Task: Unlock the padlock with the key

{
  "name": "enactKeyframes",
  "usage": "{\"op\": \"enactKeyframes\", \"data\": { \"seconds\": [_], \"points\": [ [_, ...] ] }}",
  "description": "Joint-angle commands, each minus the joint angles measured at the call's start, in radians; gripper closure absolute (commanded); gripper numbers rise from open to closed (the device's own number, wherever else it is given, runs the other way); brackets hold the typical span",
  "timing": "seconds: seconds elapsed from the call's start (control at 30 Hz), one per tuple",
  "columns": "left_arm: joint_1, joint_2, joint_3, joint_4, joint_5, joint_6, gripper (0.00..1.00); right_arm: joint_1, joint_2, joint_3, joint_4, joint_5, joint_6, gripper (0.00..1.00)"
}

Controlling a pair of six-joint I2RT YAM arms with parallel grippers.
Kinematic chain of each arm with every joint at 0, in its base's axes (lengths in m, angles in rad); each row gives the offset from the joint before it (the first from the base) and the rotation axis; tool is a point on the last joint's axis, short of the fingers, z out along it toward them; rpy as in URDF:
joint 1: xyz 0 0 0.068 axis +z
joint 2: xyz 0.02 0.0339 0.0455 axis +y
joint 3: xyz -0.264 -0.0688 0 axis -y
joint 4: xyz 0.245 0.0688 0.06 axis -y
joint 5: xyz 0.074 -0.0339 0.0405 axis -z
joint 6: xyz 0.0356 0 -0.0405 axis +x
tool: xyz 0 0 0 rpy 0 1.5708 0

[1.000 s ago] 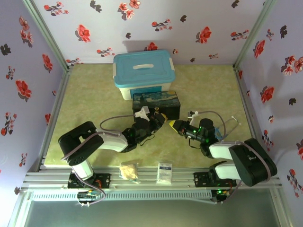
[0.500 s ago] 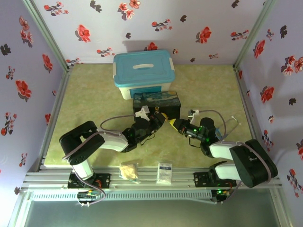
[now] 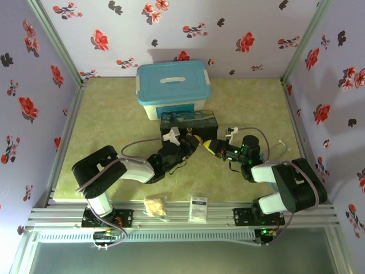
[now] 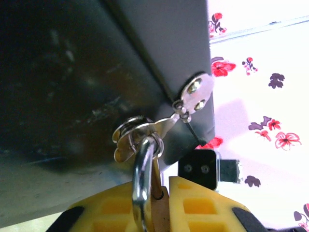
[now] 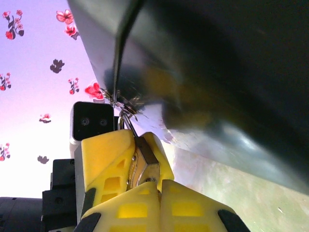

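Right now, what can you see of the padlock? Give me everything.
Small padlock: brass-coloured body, thin shiny silver shackle. The shackle hooks through the metal hasp ring on the dark tin. The left gripper pinches the body between its yellow fingers. The right gripper, shut, sits just under the body. The keyhole is too blurred to make out.

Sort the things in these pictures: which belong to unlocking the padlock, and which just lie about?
For the job: padlock, key, painted tin, left gripper, right gripper.
Lying about: blue-lidded box, tan packet, white packet.
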Motion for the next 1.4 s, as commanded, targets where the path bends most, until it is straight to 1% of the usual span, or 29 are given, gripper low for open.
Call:
{"op": "enactKeyframes", "data": {
  "seconds": [0.0, 0.13, 0.27, 0.37, 0.4, 0.47, 0.53, 0.7, 0.83, 0.87, 0.97, 1.1, 1.23, 1.37],
  "points": [
    [-0.007, 0.014, 0.035, 0.077, 0.106, -0.027, 1.00, -0.014, 0.043, 0.042, 0.079, -0.014, -0.013, 1.00],
    [-0.008, 0.034, 0.051, 0.083, 0.114, -0.028, 1.00, -0.014, 0.081, 0.037, 0.150, -0.007, 0.025, 1.00],
    [-0.009, 0.054, 0.071, 0.084, 0.128, -0.034, 1.00, -0.013, 0.089, 0.055, 0.131, 0.011, 0.016, 1.00],
    [-0.012, 0.058, 0.076, 0.054, 0.124, -0.033, 1.00, 0.004, 0.070, 0.062, 0.122, 0.054, 0.014, 1.00],
    [-0.012, 0.060, 0.072, 0.056, 0.119, -0.034, 1.00, 0.016, 0.056, 0.065, 0.102, 0.072, 0.008, 1.00],
    [-0.010, 0.057, 0.062, 0.056, 0.100, -0.028, 1.00, 0.028, 0.029, 0.066, 0.046, 0.088, -0.008, 0.92],
    [-0.006, 0.045, 0.054, 0.039, 0.082, -0.018, 1.00, 0.024, 0.001, 0.050, 0.008, 0.102, -0.024, 0.90],
    [0.021, 0.022, 0.032, 0.020, 0.062, -0.002, 1.00, 0.023, -0.090, 0.022, -0.159, 0.127, -0.097, 0.86],
    [0.048, 0.019, 0.024, 0.048, 0.076, 0.002, 1.00, 0.023, -0.185, -0.008, -0.285, 0.143, -0.128, 0.77],
    [0.051, 0.015, 0.026, 0.048, 0.079, 0.007, 1.00, 0.022, -0.210, -0.014, -0.326, 0.150, -0.146, 0.76],
    [0.054, 0.015, 0.027, 0.045, 0.080, 0.007, 1.00, 0.022, -0.267, -0.014, -0.413, 0.156, -0.180, 0.81],
    [0.057, 0.028, 0.034, 0.066, 0.085, 0.001, 1.00, 0.022, -0.292, -0.021, -0.428, 0.159, -0.180, 0.81],
    [0.055, 0.029, 0.040, 0.062, 0.097, -0.002, 1.00, 0.023, -0.261, -0.029, -0.359, 0.154, -0.165, 0.87],
    [0.055, 0.023, 0.033, 0.055, 0.096, -0.003, 1.00, 0.022, -0.212, -0.013, -0.272, 0.148, -0.139, 0.90]
  ]
}}
